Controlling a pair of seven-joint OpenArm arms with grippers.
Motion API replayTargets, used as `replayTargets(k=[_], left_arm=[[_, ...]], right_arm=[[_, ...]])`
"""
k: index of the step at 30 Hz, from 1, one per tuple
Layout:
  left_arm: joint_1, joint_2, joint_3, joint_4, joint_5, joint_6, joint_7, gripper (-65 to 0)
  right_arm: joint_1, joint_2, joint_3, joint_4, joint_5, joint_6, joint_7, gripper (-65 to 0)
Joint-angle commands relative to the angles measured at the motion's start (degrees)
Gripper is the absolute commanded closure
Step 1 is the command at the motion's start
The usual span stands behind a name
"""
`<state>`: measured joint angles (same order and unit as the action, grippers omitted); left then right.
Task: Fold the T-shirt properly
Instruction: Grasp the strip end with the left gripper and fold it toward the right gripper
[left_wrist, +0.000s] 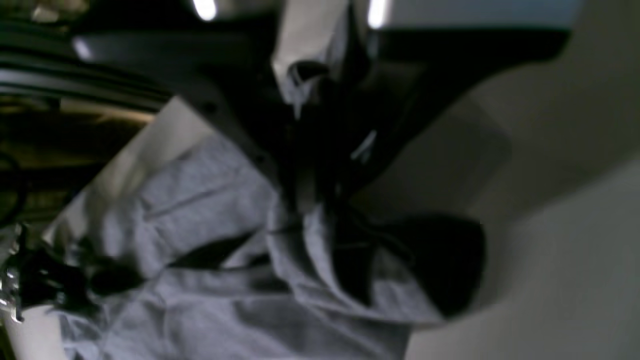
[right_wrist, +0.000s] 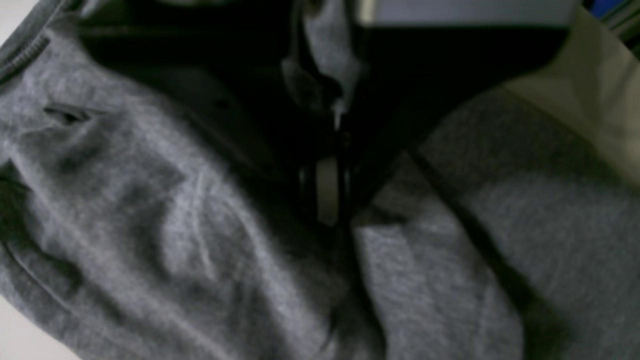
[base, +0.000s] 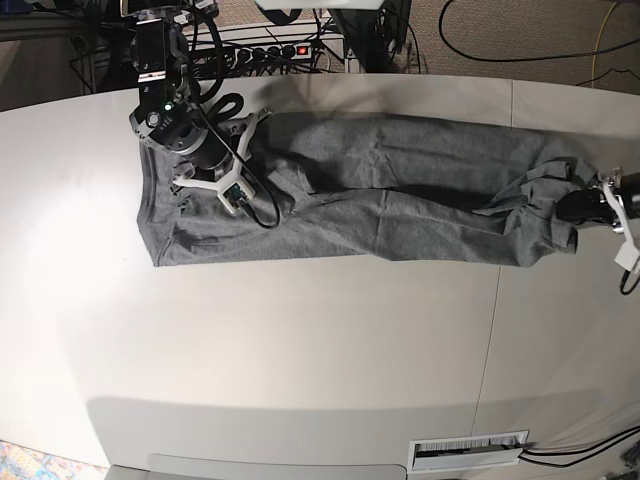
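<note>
Basically the T-shirt (base: 360, 205) lies stretched as a long band across the upper half of the base view, on the white table (base: 300, 340), running from the upper left to the right edge. Cloth is wrinkled, with a bunched, lifted end at the right.

Left gripper (base: 578, 203) sits at the far right of the base view, at that bunched end. In the left wrist view the left gripper (left_wrist: 320, 200) has its jaws pinched together on a gathered fold of grey cloth, which drapes down below it toward the bottom of the frame; table shows pale at the right.

Right gripper (base: 195, 150) is at the upper left of the base view, over the shirt's left end. Right wrist view is blurry: right gripper (right_wrist: 327, 195) is held up over the grey cloth that fills most of the frame, jaws together, though whether any fabric is caught between them I cannot tell.

Power strip (base: 262, 52) and cables lie at the table's bottom edge.
</note>
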<state>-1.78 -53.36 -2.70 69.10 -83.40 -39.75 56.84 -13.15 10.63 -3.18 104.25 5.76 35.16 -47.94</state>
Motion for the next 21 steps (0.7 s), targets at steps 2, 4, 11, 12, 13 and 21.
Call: replayTargets(k=[2,4,11,12,13,21], left_arm=[[-0.9,-1.7,-0.7,2.8,-1.6,-0.3,-0.9,0.0],[-0.9,-1.6,-0.7,5.6,-1.6,-0.3,-1.2,0.0],[-0.9,1.5,-0.7,18.1,-1.6,-0.3,-1.4,0.0],[-0.9,2.3,-0.7,19.8,-1.6,-0.3,-1.4,0.0],[-0.9,3.0,-0.7,21.5,-1.6,-0.3,-1.4,0.0],[-0.9,9.0,-0.7,31.0,-1.6,-0.3,-3.9,0.0]], right_arm=[[0.5,0.5,0.1,0.6,-0.7,-0.3,0.0,0.0],[0.5,0.5,0.1,0.6,-0.7,-0.3,0.0,0.0],[0.5,0.5,0.1,0.6,-0.7,-0.3,0.2,0.0],[0.5,0.5,0.1,0.6,-0.7,-0.3,0.2,0.0],[0.5,0.5,0.1,0.6,-0.7,-0.3,0.2,0.0],[0.5,0.5,0.1,0.6,-0.9,-0.3,0.2,0.0]])
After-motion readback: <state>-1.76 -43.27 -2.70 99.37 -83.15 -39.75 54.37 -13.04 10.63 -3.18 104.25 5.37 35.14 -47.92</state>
